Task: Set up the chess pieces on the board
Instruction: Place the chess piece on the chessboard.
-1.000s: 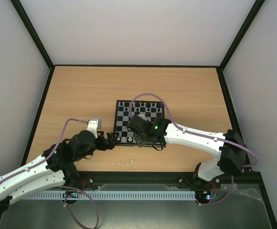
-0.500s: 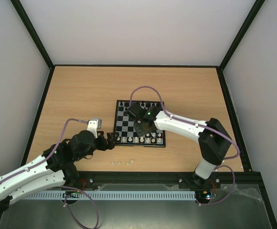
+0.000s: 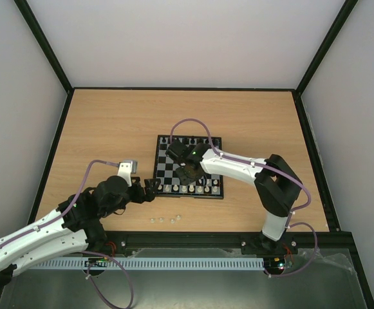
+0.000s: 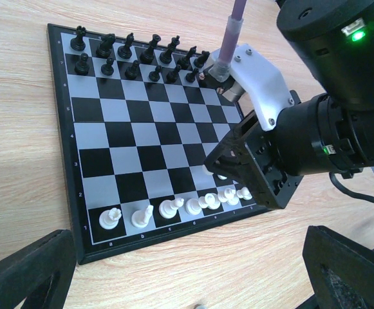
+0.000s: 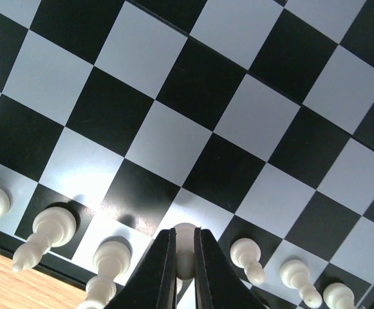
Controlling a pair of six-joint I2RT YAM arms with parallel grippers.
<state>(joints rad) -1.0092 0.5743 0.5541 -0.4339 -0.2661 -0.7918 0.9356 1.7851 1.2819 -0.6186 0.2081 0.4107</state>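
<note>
Though the near row [image 4: 168, 207] is filled, four pieces [image 3: 164, 219] lie loose.
Right gripper [image 5: 185, 235] pinches a pawn [image 5: 185, 254]; left gripper [image 4: 187, 257] gapes wide.

Between the closed fingers of my right claw [image 5: 185, 239], a white piece [image 5: 185, 230] shows only its rounded top, so I cannot name it. My left claw's [image 4: 188, 257] fingers [image 4: 26, 273] are blurred and cut off by the bottom edge. Ahead of it, the right arm [image 4: 328, 129] hides the board's [image 4: 119, 132] right edge. From above, the loose pieces [image 3: 163, 220] beside that claw are too small to identify.
</note>
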